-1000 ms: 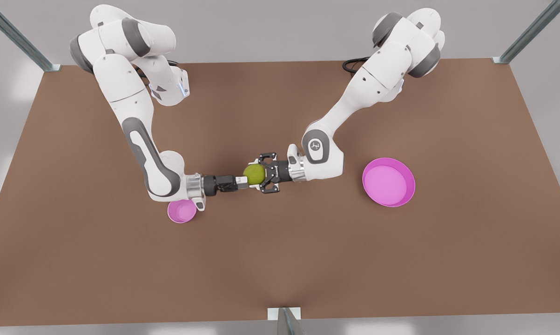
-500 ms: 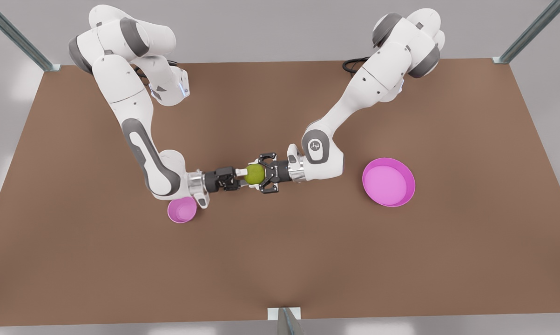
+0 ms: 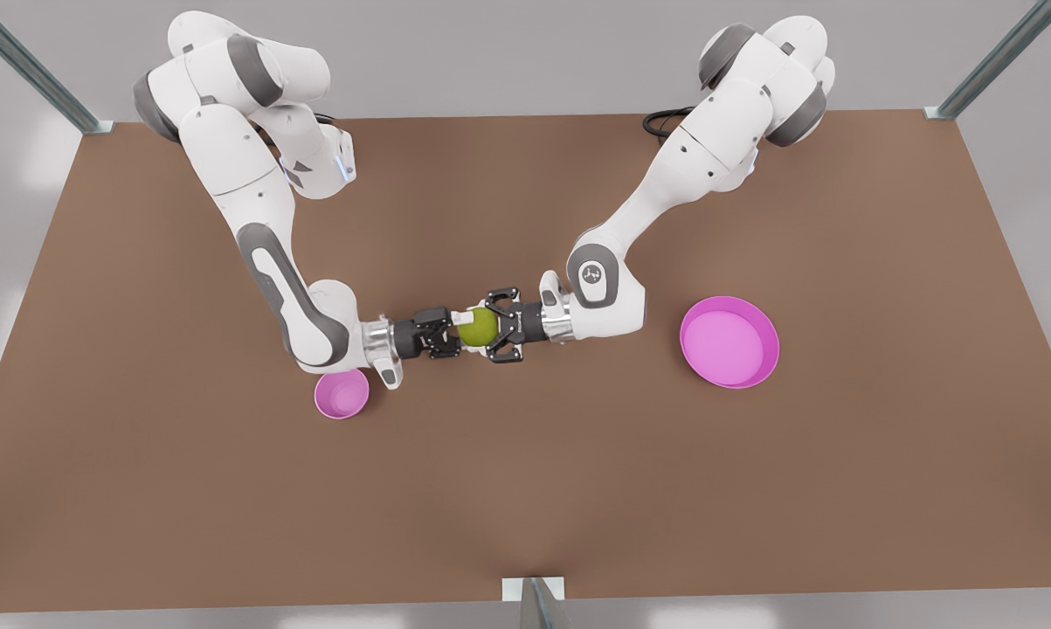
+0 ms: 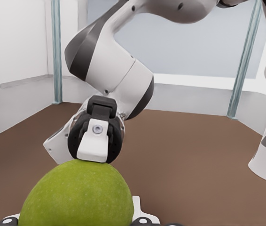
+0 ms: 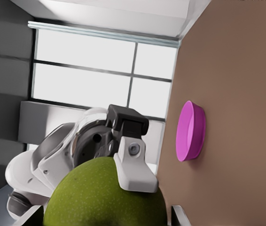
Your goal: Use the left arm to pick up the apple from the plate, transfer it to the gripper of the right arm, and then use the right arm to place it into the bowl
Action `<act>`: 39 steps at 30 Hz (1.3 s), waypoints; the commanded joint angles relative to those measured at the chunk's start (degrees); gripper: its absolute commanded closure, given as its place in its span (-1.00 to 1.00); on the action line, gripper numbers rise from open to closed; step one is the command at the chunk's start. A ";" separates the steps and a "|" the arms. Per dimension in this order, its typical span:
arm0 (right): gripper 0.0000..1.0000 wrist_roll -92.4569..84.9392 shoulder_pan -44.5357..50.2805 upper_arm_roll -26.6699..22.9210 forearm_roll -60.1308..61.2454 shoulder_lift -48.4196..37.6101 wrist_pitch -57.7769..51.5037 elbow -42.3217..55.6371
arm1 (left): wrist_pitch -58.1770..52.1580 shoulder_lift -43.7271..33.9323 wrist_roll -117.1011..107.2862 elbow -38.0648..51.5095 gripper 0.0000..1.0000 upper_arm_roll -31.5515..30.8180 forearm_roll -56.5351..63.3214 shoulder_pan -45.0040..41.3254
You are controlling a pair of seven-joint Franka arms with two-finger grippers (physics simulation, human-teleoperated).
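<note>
My left gripper (image 3: 487,328) reaches in from the front view's right, and its jaws are closed on the apple (image 3: 477,326), which is held in the air above the middle of the tabletop (image 3: 525,489). My right gripper (image 3: 453,333) meets the apple from the opposite side, level and nose to nose with the left one. I cannot tell whether its jaws have taken hold. The bowl (image 3: 342,395) stands near the apple, towards the front view's left, just under my right wrist. The plate (image 3: 728,342) lies farther from the apple, on the front view's right, past my left wrist.
</note>
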 commanded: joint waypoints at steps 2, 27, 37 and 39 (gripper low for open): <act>-1.00 -5.29 0.06 0.03 0.75 0.12 0.47 0.35 | -0.20 -0.07 0.64 0.02 -0.66 -0.02 0.18 -0.07; -1.00 -6.78 0.94 0.91 3.21 0.55 2.05 0.79 | -0.20 -0.07 0.64 -0.07 -0.66 0.07 0.36 -0.25; -0.86 -6.78 0.85 1.43 3.04 0.29 1.88 0.26 | -0.11 -0.07 0.64 -0.07 -0.66 0.07 0.45 -0.25; -0.71 -6.78 0.85 1.43 3.04 0.20 1.97 0.26 | -0.11 -0.07 0.64 -0.07 -0.66 0.16 0.45 -0.25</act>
